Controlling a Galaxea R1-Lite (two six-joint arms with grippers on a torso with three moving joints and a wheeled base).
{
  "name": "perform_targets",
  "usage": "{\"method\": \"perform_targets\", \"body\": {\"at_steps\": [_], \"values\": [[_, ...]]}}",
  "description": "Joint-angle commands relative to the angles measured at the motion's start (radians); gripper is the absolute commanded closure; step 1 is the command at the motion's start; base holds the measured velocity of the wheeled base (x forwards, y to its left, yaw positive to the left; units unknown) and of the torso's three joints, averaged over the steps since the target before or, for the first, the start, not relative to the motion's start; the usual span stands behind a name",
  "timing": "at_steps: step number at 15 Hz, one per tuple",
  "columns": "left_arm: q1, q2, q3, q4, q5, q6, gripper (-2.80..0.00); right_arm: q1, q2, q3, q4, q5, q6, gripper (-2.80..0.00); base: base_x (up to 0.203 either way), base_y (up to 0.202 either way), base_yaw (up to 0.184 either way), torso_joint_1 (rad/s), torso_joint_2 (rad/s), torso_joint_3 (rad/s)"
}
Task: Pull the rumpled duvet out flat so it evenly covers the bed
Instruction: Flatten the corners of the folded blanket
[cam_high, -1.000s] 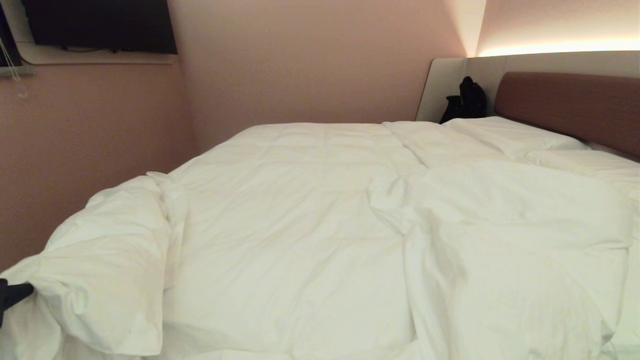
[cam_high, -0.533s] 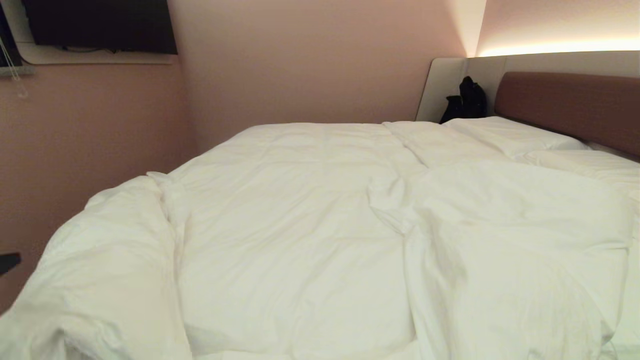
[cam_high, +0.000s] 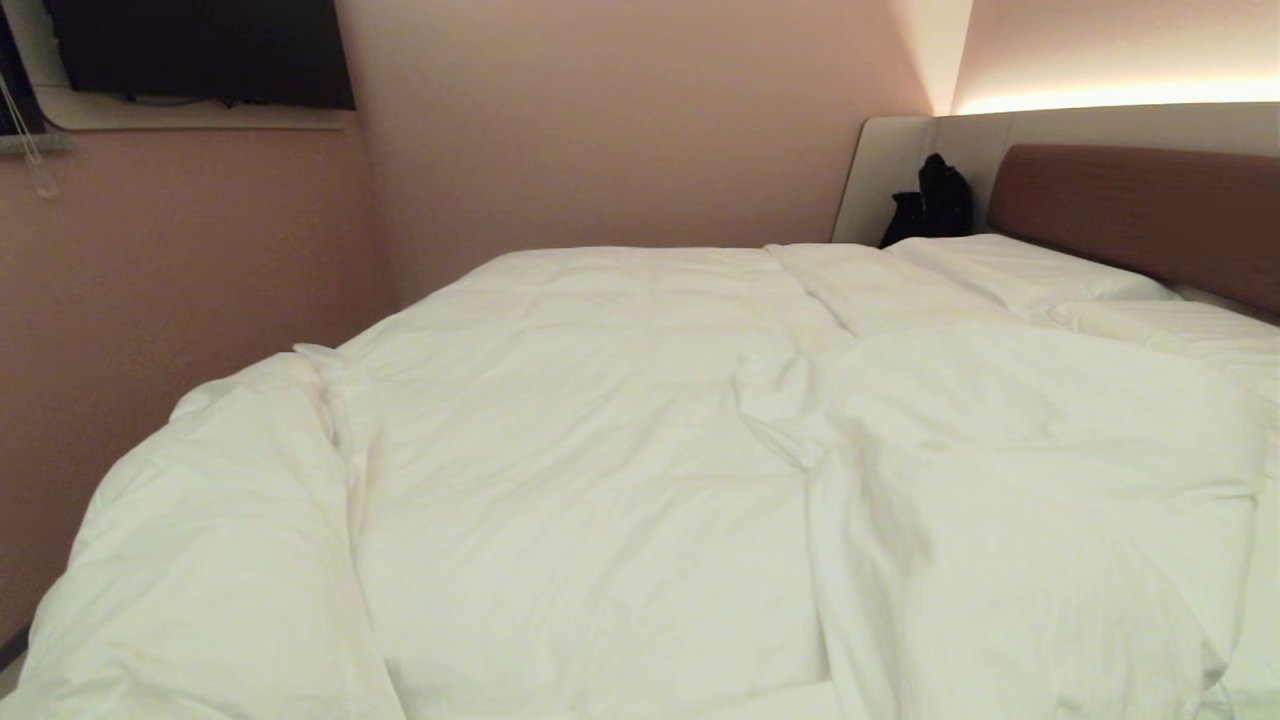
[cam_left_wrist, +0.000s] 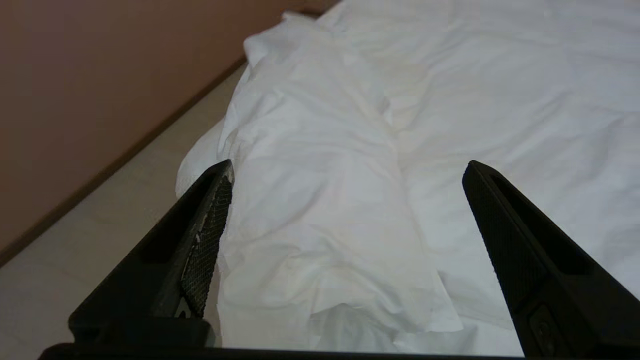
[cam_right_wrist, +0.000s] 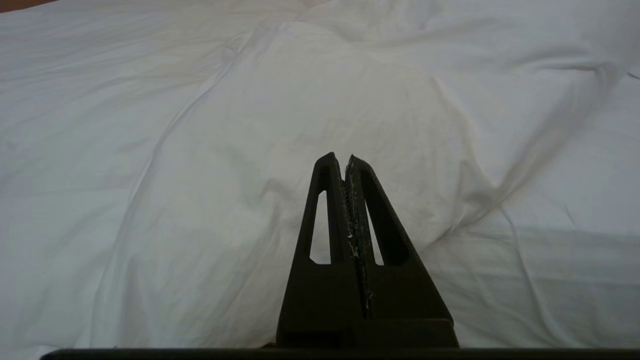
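Far left: a dark screen (cam_high: 200, 50) hangs high on the pink wall (cam_high: 600, 120). Below it our left gripper (cam_left_wrist: 347, 170) is out of the head view; its own camera shows its two fingers (cam_left_wrist: 205, 240) spread wide, nothing between them, hovering above the duvet's near-left corner.

That corner of the duvet (cam_high: 600, 480) lies as a thick rumpled fold (cam_left_wrist: 320, 200) draping over the bed's (cam_high: 1130, 200) left edge, pale floor (cam_left_wrist: 100, 225) beside it. We see the duvet covering most of the mattress, smoother in the middle.

Right of centre a second creased fold (cam_high: 1000, 480) rises. Our right gripper (cam_right_wrist: 346, 160) hangs above it, fingers pressed together and holding nothing.

Far right: pillows (cam_high: 1020, 270) against the brown headboard, a black bag (cam_high: 935, 200) in the corner.
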Motion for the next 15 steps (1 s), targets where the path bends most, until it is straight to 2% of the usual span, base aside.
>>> {"method": "perform_targets", "body": {"at_steps": [1,4,11,15], "values": [[0.000,-0.130,0.002,0.016,-0.010,0.001,0.00,0.000,0.000,0.000,0.000,0.000,-0.001,0.00,0.000,0.000,0.000,0.000,0.00,0.000],[0.000,-0.209,0.001,0.038,-0.031,0.001,0.00,0.000,0.000,0.000,0.000,-0.001,-0.001,0.00,0.000,0.000,0.000,0.000,0.00,0.000],[0.001,-0.362,-0.009,0.025,-0.025,-0.001,0.00,0.000,0.000,0.000,0.000,0.001,-0.001,0.00,0.000,0.000,0.000,0.000,0.00,0.000],[-0.015,-0.359,-0.056,0.011,-0.013,0.000,0.00,0.000,0.000,0.000,0.000,0.001,-0.001,0.00,0.000,0.000,0.000,0.000,0.00,0.000]]}}
